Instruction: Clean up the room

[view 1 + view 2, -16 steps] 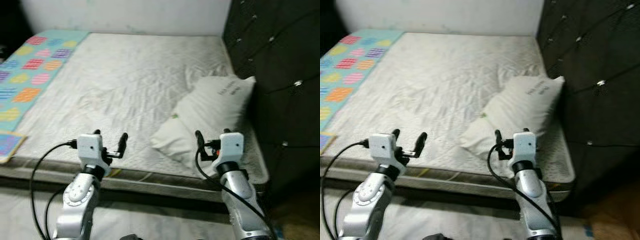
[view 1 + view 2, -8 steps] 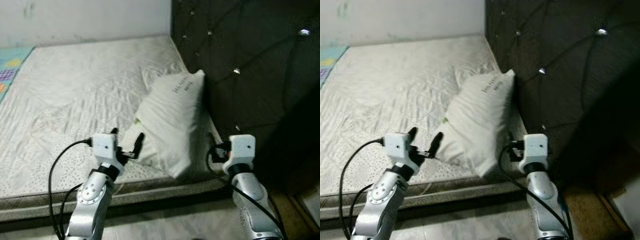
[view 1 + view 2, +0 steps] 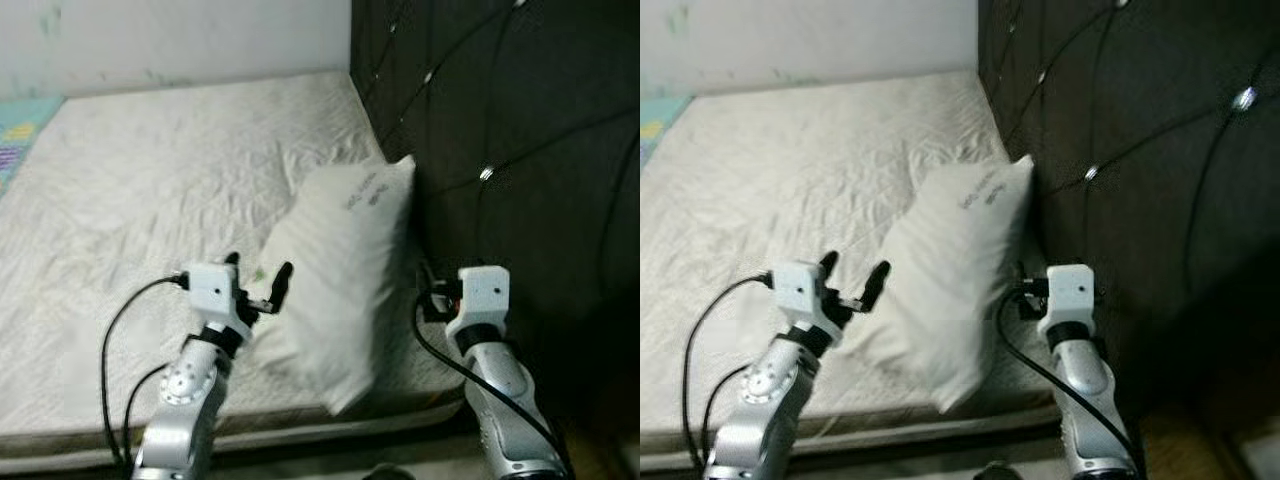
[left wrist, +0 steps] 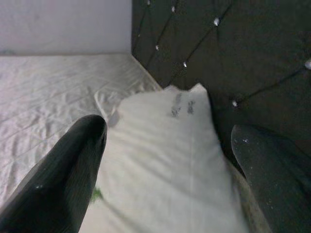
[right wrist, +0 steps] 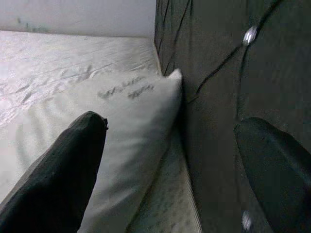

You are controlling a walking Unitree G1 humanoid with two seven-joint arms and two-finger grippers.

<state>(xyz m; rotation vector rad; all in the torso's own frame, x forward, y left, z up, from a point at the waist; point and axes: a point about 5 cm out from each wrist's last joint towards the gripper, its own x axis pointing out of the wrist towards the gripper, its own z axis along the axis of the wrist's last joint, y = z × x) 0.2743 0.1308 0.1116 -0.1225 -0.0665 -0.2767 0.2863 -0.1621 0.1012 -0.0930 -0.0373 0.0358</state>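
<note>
Arms reach forward, left pincer (image 3: 258,283) and right pincer (image 5: 170,160) both spread apart, apparently flanking the pillow (image 3: 335,270).

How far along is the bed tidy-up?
Done: nothing that shows; the mattress is bare. In hand: both arms are raised at the white pillow, which lies by the dark headboard. The left gripper and right gripper are open, neither holding it. Left: grasping and placing the pillow.
</note>
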